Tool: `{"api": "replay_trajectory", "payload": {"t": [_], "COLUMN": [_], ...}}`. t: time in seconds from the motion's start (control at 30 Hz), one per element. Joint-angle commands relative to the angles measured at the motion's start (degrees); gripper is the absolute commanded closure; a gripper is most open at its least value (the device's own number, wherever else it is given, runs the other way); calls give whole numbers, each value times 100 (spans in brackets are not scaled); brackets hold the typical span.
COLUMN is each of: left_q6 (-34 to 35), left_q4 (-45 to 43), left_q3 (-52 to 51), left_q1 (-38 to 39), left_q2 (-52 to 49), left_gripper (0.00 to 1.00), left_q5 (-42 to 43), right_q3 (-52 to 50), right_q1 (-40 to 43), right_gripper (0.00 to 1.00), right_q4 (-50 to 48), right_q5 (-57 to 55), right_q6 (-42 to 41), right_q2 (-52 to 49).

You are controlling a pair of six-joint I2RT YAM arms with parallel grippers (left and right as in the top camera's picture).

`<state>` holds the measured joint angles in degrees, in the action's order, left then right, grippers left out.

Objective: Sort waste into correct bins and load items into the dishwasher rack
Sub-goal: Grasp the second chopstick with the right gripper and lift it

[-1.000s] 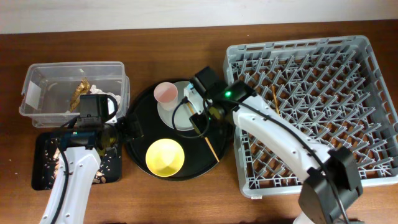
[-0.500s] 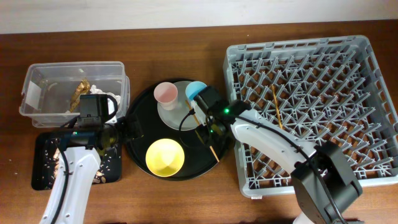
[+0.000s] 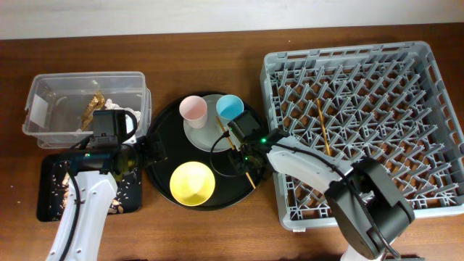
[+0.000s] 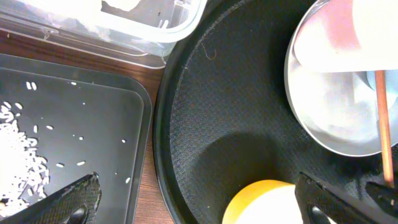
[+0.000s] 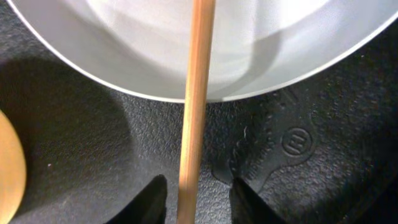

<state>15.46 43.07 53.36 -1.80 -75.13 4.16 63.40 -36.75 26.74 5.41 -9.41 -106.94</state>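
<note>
One wooden chopstick (image 3: pixel 225 133) lies across the pale grey plate (image 3: pixel 200 135) and the round black tray (image 3: pixel 163 156). My right gripper (image 3: pixel 243 154) is low over it. In the right wrist view its fingers (image 5: pixel 155 199) stand either side of the chopstick (image 5: pixel 198 93) with a gap on each side, so the right gripper (image 5: pixel 193 200) is open. A second chopstick (image 3: pixel 323 134) lies in the dishwasher rack (image 3: pixel 348 49). The pink cup (image 3: pixel 193 109) and blue cup (image 3: pixel 230 107) stand on the plate. My left gripper (image 4: pixel 200 202) hangs wide open and empty over the round tray's left edge, beside the yellow bowl (image 3: pixel 192 182).
The clear tub (image 3: pixel 43 109) at the back left holds the shiny wrapper (image 3: pixel 94 107) and white tissue (image 3: pixel 133 115). The shallow black tray (image 3: pixel 51 196) in front of it holds pale food scraps (image 4: pixel 18 168). The rack fills the right side.
My right gripper has slid from over the plate and blue cup towards the front right along the chopstick, uncovering the blue cup. The left arm has not moved.
</note>
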Motion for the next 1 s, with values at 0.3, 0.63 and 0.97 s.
{"api": "replay_trajectory", "payload": {"t": [0.3, 0.63, 0.97], "left_q6": [-4, -4, -4], "left_q4": [-9, -9, -9], "left_q3": [83, 83, 83], "left_q1": [-24, -24, -24], "left_q2": [2, 2, 2], "left_gripper": [1, 1, 1], "left_q5": [59, 59, 59], "right_q3": [61, 1174, 2319], "right_q1": [-90, -61, 640], "right_gripper": [82, 86, 96], "right_q4": [85, 1591, 3724], "right_q5": [614, 940, -363], "right_q6": [-614, -610, -415], "right_q2": [20, 505, 1226]}}
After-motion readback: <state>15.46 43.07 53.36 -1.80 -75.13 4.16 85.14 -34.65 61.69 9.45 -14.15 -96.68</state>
